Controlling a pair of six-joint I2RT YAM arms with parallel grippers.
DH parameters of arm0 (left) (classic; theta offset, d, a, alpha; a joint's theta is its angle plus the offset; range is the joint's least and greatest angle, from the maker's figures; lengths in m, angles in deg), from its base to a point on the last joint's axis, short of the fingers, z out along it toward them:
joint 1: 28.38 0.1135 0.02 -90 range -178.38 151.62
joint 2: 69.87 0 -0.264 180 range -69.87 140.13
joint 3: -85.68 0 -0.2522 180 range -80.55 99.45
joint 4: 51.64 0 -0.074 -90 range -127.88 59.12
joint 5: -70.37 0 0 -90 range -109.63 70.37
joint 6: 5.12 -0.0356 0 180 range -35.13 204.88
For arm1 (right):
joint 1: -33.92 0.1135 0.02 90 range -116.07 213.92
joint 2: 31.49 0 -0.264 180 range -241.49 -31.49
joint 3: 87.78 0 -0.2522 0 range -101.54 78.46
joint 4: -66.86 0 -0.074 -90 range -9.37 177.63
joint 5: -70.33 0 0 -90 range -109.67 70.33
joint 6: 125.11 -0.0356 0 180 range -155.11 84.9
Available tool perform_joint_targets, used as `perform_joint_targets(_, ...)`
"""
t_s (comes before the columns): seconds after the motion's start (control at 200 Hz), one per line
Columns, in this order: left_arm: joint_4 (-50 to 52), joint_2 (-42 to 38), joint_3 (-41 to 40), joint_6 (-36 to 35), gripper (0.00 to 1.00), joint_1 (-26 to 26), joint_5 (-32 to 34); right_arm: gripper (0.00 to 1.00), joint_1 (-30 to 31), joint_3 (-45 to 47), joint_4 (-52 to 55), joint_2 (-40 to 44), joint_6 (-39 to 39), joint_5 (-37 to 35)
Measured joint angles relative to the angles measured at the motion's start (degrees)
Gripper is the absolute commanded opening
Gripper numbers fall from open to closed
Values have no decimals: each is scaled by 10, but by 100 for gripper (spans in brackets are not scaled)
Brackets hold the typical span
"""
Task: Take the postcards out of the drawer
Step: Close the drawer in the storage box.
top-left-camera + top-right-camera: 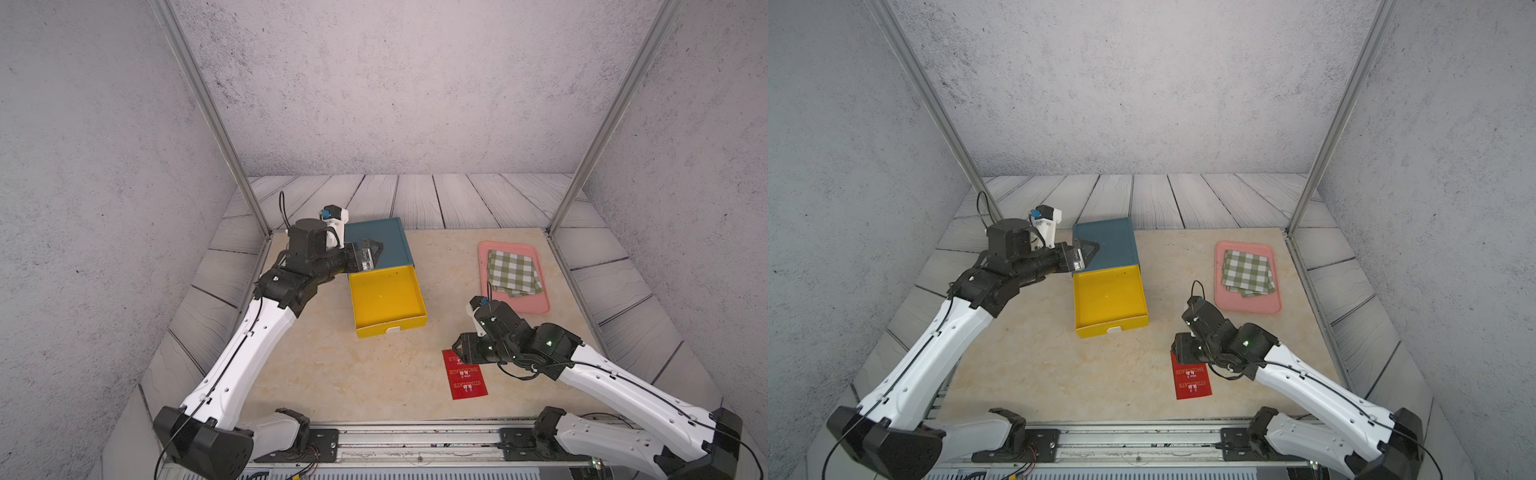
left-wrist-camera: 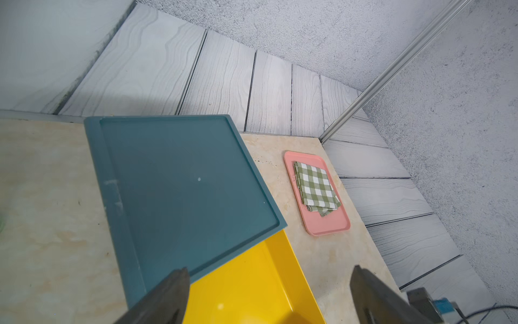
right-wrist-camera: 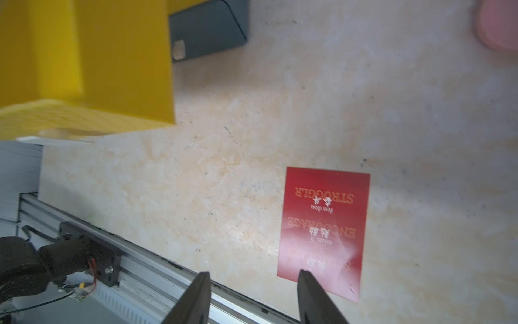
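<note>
The postcards (image 1: 464,376) lie overlapped on the desk (image 1: 332,374), lower right of centre in both top views, clear of the yellow drawer (image 1: 386,297), which looks empty. The right pincer (image 3: 253,276) hovers spread at their edge, pinching nothing; a finger snagging that edge could drag them off the desk's front. The left pincer (image 2: 270,269), spread wide, hangs over the blue cabinet (image 2: 182,182).

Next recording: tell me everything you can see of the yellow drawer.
The glossy yellow plastic-looking drawer is a shallow, open-topped rectangular tray with low walls. It hangs above the beige marbled tabletop, pulled far out of the teal box-shaped case, its rear end tucked inside the case. A small white pull tab sits low on its front wall. Its visible inside holds nothing.
</note>
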Motion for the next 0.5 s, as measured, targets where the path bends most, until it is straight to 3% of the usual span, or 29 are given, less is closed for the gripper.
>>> perform_joint_targets(0.27, -19, 153, 86, -8, 96, 23, -58, 58, 36, -28, -104, -41, 50, 3)
perform_joint_targets(0.5, -25, 213, 104, -7, 96, 26, -95, 60, 59, -41, -162, -102, 78, 2)
